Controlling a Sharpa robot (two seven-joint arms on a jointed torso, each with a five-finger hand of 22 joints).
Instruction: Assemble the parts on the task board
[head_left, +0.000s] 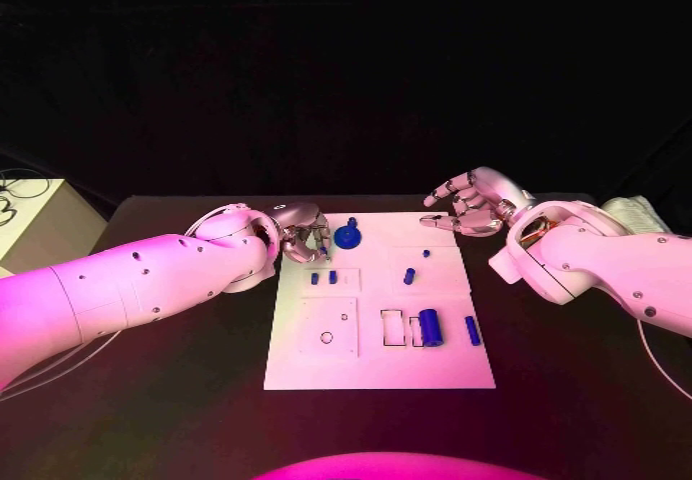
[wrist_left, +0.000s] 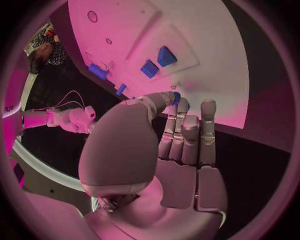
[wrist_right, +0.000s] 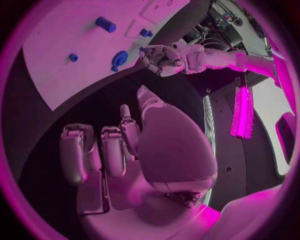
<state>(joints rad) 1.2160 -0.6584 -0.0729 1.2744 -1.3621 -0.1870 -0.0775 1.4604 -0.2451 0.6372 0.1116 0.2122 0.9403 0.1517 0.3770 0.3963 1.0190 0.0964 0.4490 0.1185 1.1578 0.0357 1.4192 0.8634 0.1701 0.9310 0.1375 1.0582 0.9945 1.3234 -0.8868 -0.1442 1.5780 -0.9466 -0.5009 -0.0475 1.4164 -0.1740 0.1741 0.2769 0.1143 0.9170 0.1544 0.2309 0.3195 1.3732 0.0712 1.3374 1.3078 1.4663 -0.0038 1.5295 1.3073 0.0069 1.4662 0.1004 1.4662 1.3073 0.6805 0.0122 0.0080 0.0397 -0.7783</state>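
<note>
The white task board (head_left: 378, 360) lies in the middle of the table. My left hand (head_left: 300, 237) hovers at the board's far left corner and pinches a small blue part (wrist_left: 177, 95) between thumb and finger, close beside a round blue part (head_left: 349, 238). My right hand (head_left: 473, 205) floats off the board's far right corner, fingers loosely bent and apart, holding nothing. On the board stand two short blue pegs (head_left: 323, 278), a small cylinder (head_left: 410, 275), a tiny piece (head_left: 426, 253), a thick cylinder (head_left: 430, 326) and a thin pin (head_left: 472, 330).
A pale box (head_left: 29, 215) with cables stands off the table's left side. A pale object (head_left: 635, 212) lies at the table's far right. Outlined recesses (head_left: 392, 327) mark the board's near half.
</note>
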